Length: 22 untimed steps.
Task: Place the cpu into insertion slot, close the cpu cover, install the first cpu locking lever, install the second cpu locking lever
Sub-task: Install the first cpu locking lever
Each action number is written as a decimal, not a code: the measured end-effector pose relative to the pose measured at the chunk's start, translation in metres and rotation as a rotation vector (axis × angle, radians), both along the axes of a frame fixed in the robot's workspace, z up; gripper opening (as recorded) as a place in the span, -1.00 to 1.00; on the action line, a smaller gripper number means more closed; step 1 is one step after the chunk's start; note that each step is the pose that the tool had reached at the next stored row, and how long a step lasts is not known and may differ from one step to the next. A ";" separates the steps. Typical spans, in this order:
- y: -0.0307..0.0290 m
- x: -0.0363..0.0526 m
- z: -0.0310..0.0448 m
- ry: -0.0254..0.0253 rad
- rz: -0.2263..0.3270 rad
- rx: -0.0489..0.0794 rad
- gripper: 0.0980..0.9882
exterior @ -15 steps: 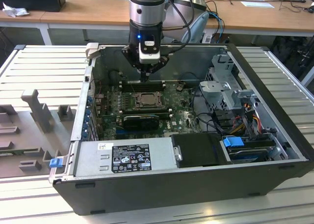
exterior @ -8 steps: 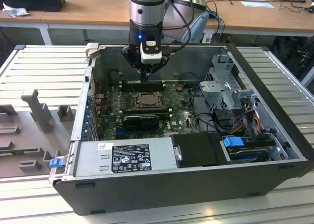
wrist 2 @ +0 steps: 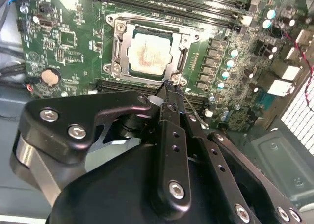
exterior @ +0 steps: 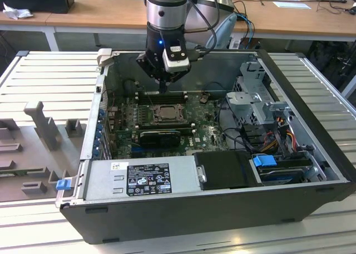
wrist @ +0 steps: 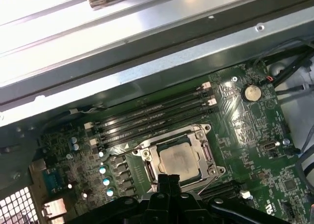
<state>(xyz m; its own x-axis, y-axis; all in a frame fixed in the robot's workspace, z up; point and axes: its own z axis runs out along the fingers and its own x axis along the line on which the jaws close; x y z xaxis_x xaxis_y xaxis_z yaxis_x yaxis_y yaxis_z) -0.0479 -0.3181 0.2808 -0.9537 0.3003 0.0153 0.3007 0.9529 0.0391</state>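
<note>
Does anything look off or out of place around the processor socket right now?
The small square silver-beige cpu lies flat under the closed silvery frame cpu cover, but its face carries a brownish smudge. Beside the black gripper, a thin silvery wire lever angles away from that cover, apparently unlatched.

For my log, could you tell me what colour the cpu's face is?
The cpu is pale silver-beige, best in the second wrist view.

We see the cpu (wrist: 179, 159) seated in the insertion slot (wrist: 147, 171), the cpu cover (wrist: 205, 154) lying flat around it, and the claw (wrist: 169, 179), tips together, at the slot's edge.
</note>
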 end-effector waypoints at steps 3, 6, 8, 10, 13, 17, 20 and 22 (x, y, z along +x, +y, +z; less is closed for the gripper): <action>0.0000 0.0000 -0.0001 0.0000 0.053 0.000 -0.98; 0.0000 -0.0003 -0.0001 -0.0001 0.078 0.000 -0.98; 0.0000 -0.0005 -0.0001 0.0000 0.080 0.000 -0.98; 0.0000 -0.0007 -0.0002 -0.0001 0.081 0.000 -0.98; 0.0000 -0.0013 -0.0002 -0.0001 0.081 0.001 -0.98; 0.0000 -0.0019 -0.0002 -0.0002 0.083 0.003 -0.98; 0.0000 -0.0024 -0.0002 -0.0002 0.084 0.003 -0.98; 0.0000 -0.0030 -0.0003 -0.0002 0.085 0.003 -0.98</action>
